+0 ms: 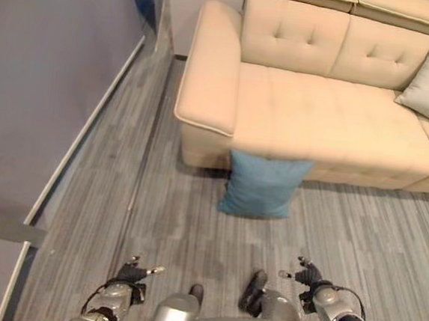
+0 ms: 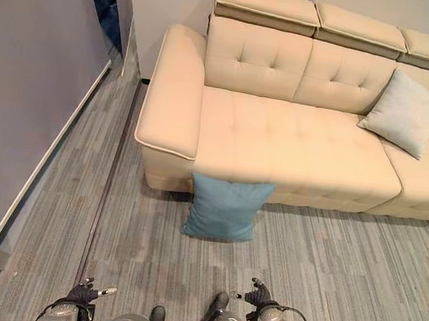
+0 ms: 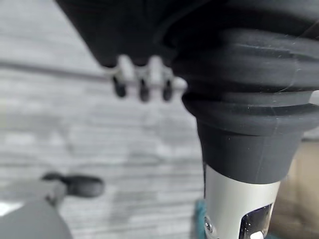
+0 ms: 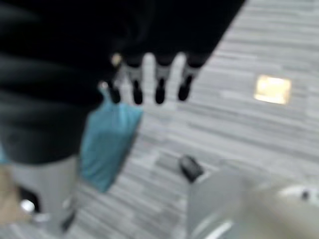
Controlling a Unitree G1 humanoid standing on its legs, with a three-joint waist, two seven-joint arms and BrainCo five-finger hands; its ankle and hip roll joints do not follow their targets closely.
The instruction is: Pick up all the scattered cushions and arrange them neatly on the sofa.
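Note:
A blue cushion (image 1: 261,186) stands on the floor, leaning against the front of the beige sofa (image 1: 300,130). A pale grey cushion (image 2: 405,111) rests upright on the sofa seat against the backrest, to the right. My left hand (image 1: 135,273) hangs well above the floor at the lower left, fingers relaxed and holding nothing. My right hand (image 1: 308,275) hangs at the lower right, likewise open and holding nothing. Both hands are well short of the blue cushion (image 4: 107,144).
A grey wall with a white skirting board (image 1: 82,130) runs along the left. Grey striped flooring (image 1: 358,233) stretches in front of the sofa. The sofa's wide armrest (image 1: 211,66) faces the wall, leaving a narrow passage.

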